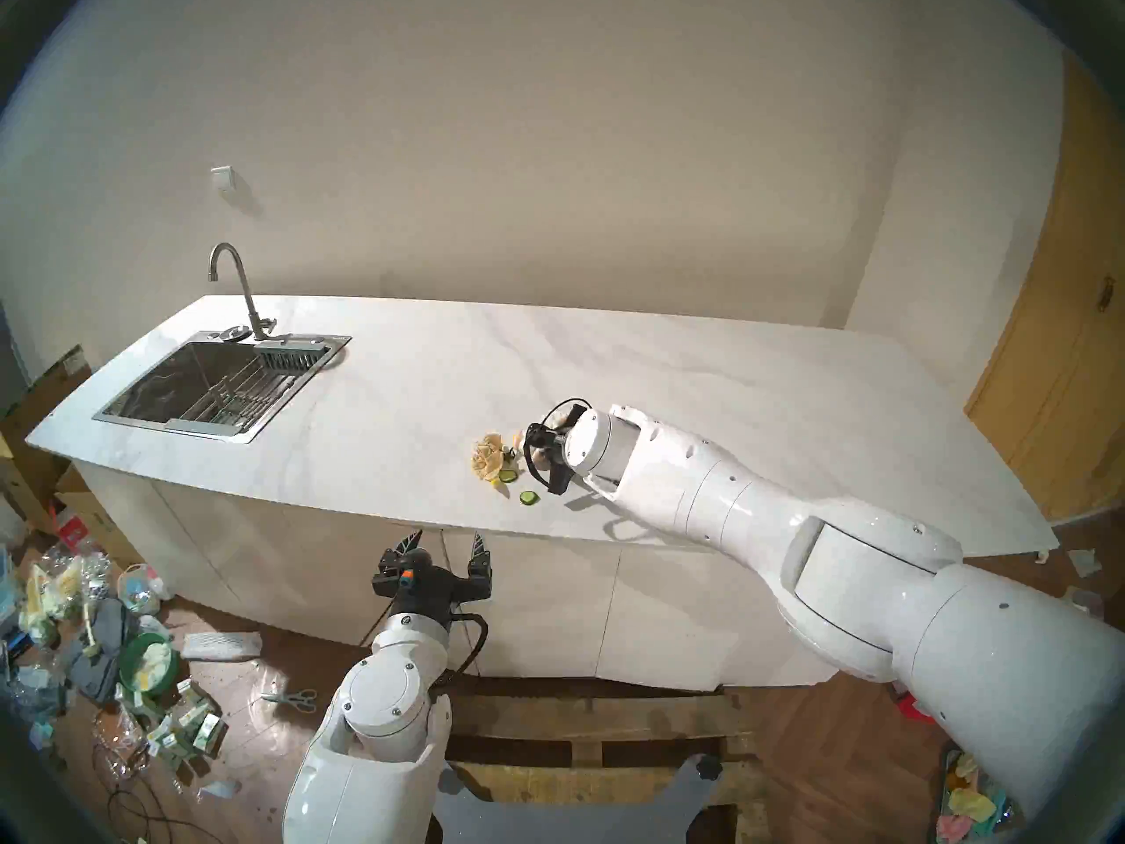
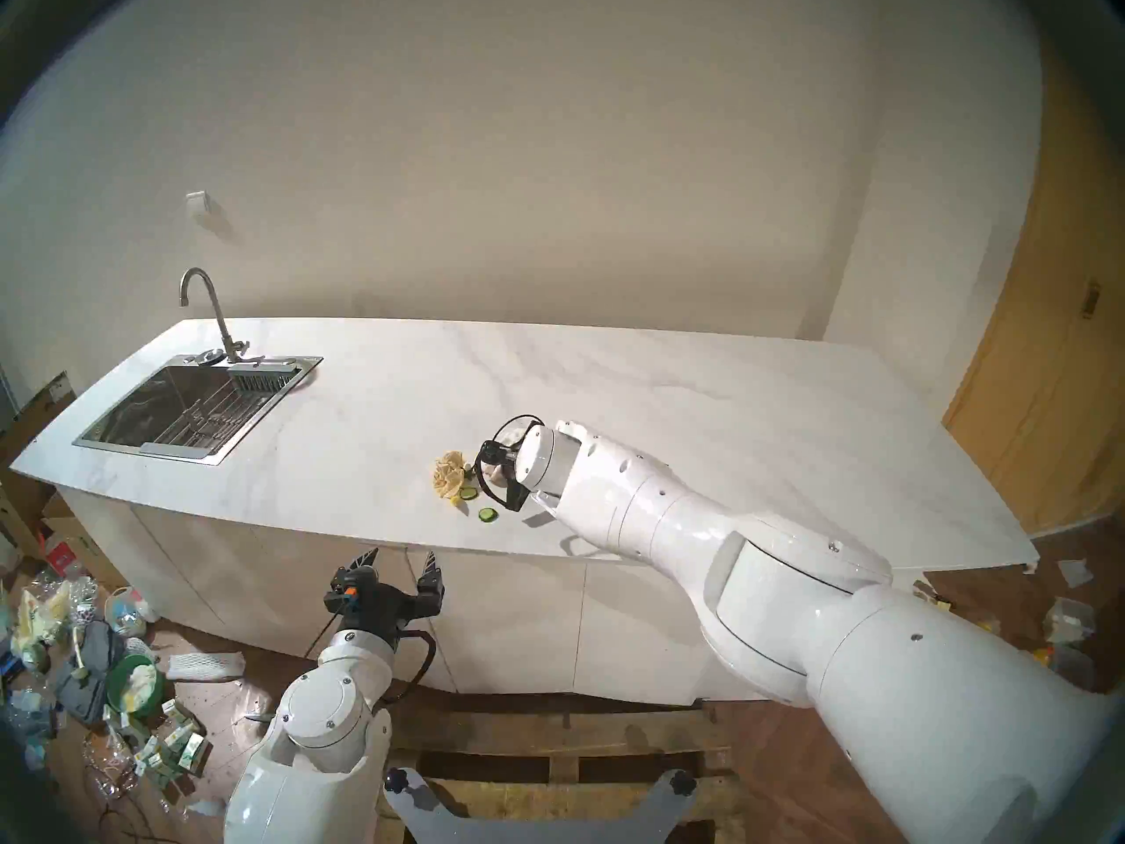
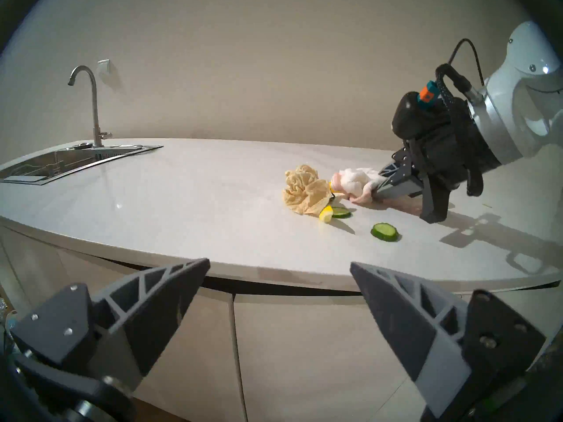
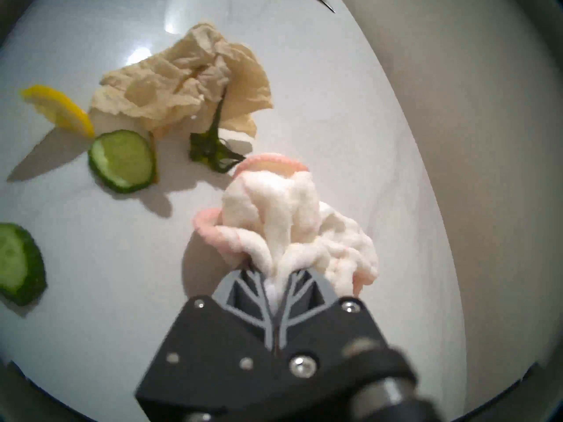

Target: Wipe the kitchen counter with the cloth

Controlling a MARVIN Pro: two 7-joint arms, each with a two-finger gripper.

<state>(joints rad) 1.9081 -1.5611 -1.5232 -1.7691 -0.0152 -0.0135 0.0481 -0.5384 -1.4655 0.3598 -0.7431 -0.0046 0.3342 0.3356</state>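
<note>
The white marble-look kitchen counter (image 1: pixel 700 386) (image 2: pixel 669 392) (image 3: pixel 182 214) (image 4: pixel 106 260) runs across the head views. My right gripper (image 4: pixel 278 282) (image 3: pixel 382 182) is shut on the cloth (image 4: pixel 292 226) (image 3: pixel 356 180), a bunched white terry towel with pink edging that rests on the counter near the front edge. In the head views the wrist hides most of the cloth (image 1: pixel 539 453). My left gripper (image 1: pixel 444 547) (image 2: pixel 402 565) (image 3: pixel 280 278) hangs open and empty just in front of the counter's front edge, before the cabinet fronts.
Just left of the cloth lie a crumpled tan paper wad (image 1: pixel 487 456) (image 4: pixel 182 83) (image 3: pixel 304 190), two cucumber slices (image 3: pixel 384 232) (image 4: pixel 122 161), a lemon wedge (image 4: pixel 61 109) and a green scrap (image 4: pixel 213 150). A steel sink (image 1: pixel 207 392) with a faucet (image 1: pixel 234 288) sits far left. Clutter (image 1: pixel 91 642) covers the floor.
</note>
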